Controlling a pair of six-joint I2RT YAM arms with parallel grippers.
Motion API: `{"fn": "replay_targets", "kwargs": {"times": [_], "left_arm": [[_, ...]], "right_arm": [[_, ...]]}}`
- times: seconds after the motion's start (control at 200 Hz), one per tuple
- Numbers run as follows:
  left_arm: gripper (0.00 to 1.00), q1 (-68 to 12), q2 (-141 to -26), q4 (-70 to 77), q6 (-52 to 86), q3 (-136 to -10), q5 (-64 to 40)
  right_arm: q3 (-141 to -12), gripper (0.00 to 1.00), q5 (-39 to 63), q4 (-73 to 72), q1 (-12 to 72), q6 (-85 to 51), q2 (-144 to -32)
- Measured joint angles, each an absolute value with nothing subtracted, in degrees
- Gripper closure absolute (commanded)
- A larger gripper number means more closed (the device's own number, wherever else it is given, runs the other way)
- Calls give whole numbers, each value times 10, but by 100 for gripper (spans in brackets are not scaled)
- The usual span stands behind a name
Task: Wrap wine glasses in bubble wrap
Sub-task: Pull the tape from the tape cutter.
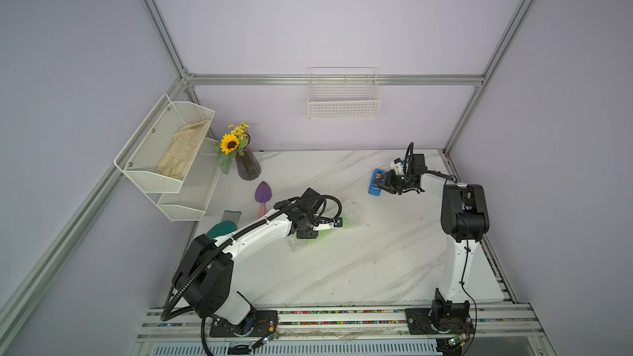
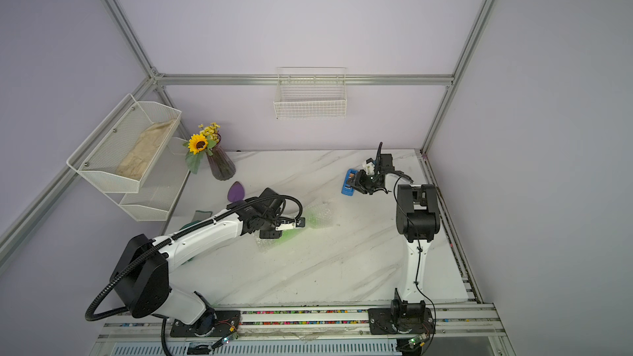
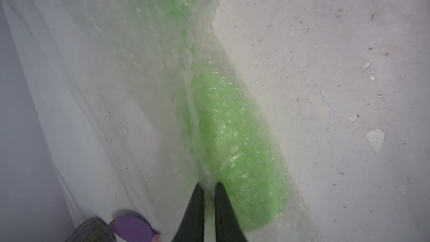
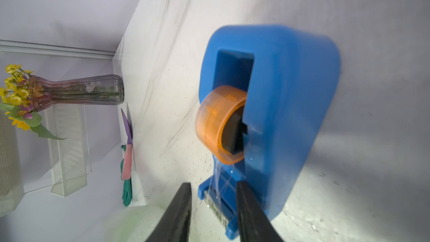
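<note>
Centre of table (image 1: 342, 268): goblet (image 3: 228, 124) lies rolled in wrap (image 3: 130, 54) | left gripper (image 3: 209, 185) pinches wrap's seam, jaws narrow | right gripper (image 4: 214, 186) part-open astride dispenser (image 4: 290, 84) tape end | Likely light, springy film: hold the overlap, not the slick goblet.

no readable text, no labels, no brands, no numbers, no signs; nothing legible in any of the views

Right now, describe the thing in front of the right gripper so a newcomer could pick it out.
Look to the far right part of the white marble table, where the right gripper reaches. Just ahead of it sits the tape dispenser: the only bright blue thing there, holding an orange tape roll.
</note>
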State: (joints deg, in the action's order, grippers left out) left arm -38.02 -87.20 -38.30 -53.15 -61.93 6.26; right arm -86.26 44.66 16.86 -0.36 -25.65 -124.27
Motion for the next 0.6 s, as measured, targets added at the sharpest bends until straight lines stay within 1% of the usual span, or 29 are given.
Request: {"fn": "replay_targets", "kwargs": {"times": [0.145,0.28,0.365,0.495,0.6], "left_arm": [[88,-381,-872,-383,-531,-619,63],[88,-381,-872,-384,-531,-619,63],[88,-381,-872,-384,-531,-619,64],[88,-383,-872,-385,-531,-619,66],[88,-384,-872,-385,-531,-619,67]], "right_arm": [[-872,70,459,166,-4,-253,-1252],[-874,78,466,164,-4,-250,-1256],[-875,85,472,164,-4,-251,-1257],[-875,100,474,164,-4,-256,-1257],[-875,100,477,163,-4,-263,-1257]]}}
